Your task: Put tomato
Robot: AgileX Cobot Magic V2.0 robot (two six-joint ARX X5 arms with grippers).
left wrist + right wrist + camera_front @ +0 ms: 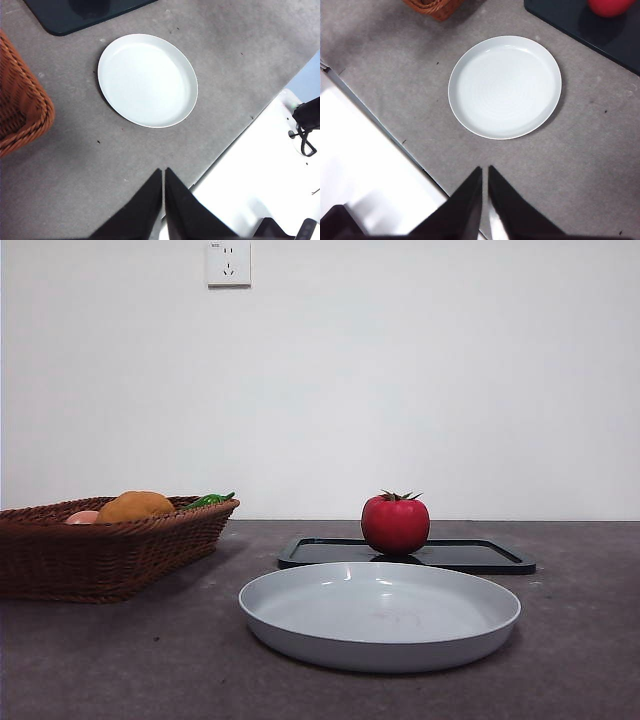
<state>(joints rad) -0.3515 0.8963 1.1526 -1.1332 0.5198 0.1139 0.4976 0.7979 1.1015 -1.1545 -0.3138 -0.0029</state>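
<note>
Nearest you sits the white plate (380, 615), bare, on the grey table (120, 660). Just behind it lies the black tray (470, 556), and the tomato (395, 524) stands upright on that tray, near its middle, stem up. At the left, well apart from the plate, you have the wicker basket (100, 550) holding an orange-brown fruit (135, 506), a pink item (83, 517) and something green (208, 501). On the far wall there is a socket (228, 262). Both arms wait high over the table's near edge: the left gripper (163, 175) has its jaws pressed together and grips nothing, and the right gripper (485, 172) likewise, closed and unladen.
</note>
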